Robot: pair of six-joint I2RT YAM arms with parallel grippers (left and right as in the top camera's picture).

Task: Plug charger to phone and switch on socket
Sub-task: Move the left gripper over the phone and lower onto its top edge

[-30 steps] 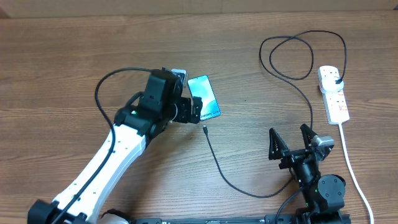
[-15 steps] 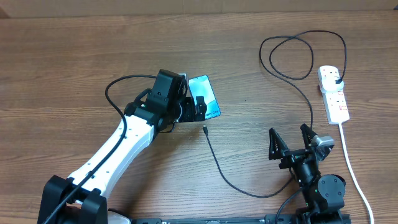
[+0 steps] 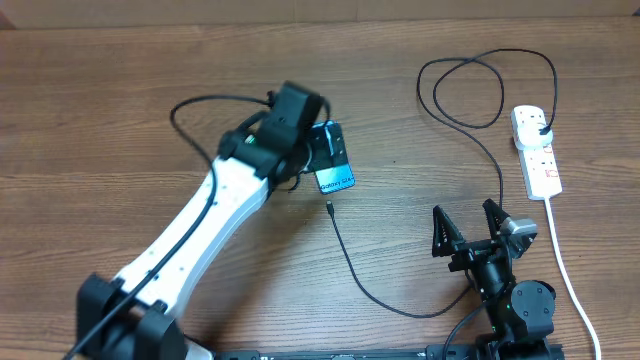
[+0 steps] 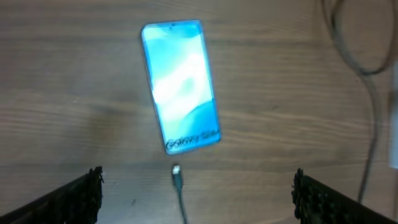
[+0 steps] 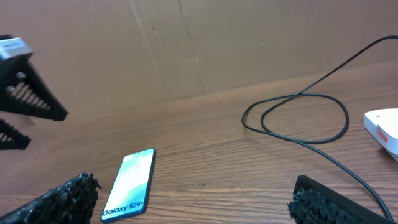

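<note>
The phone lies on the wooden table with its light blue screen up; it also shows in the left wrist view and the right wrist view. My left gripper hovers over it, open and empty. The charger's small plug tip lies just short of the phone's near end, not touching it. Its black cable loops right to a white plug in the socket. My right gripper is open and empty, well to the right of the phone.
The cable makes a wide loop at the back right, also in the right wrist view. The socket's thick white cord runs down the right side past my right arm. A cardboard wall stands behind the table.
My left arm has swung toward the far side and right, from beside the phone's left edge to above it, now covering its far end. The phone, cable and right arm have not moved.
</note>
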